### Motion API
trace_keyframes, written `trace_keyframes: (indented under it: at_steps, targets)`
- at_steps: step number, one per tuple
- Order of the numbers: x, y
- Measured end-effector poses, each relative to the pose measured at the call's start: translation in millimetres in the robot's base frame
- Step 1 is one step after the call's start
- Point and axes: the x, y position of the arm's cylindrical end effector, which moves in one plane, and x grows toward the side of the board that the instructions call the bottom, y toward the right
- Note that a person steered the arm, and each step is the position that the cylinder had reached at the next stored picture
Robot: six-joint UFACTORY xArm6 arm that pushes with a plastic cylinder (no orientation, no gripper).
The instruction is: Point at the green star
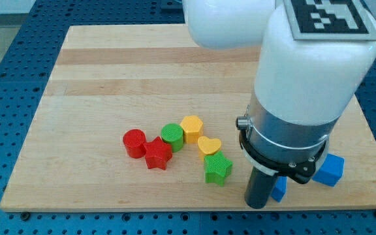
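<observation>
— Fingers being shown? None; my tip (pixel 258 205) is being held upright at the view's bottom, just right of the green star (pixel 218 169).

— Star's heading? No long axis can be told. It is lying below the yellow heart (pixel 208 145), near the board (pixel 96 85) edge.

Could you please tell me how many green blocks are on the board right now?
2: a green round block between the red star and yellow hexagon, and the green star below the yellow heart. The arm may hide others.
</observation>
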Motion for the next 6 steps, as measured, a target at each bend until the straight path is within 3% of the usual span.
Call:
trace_keyframes:
  at_steps: [2, 3, 6]
  targets:
    - [-30.8, 48.6]
    - [-27.0, 34.4]
    - [-1.8, -80.9]
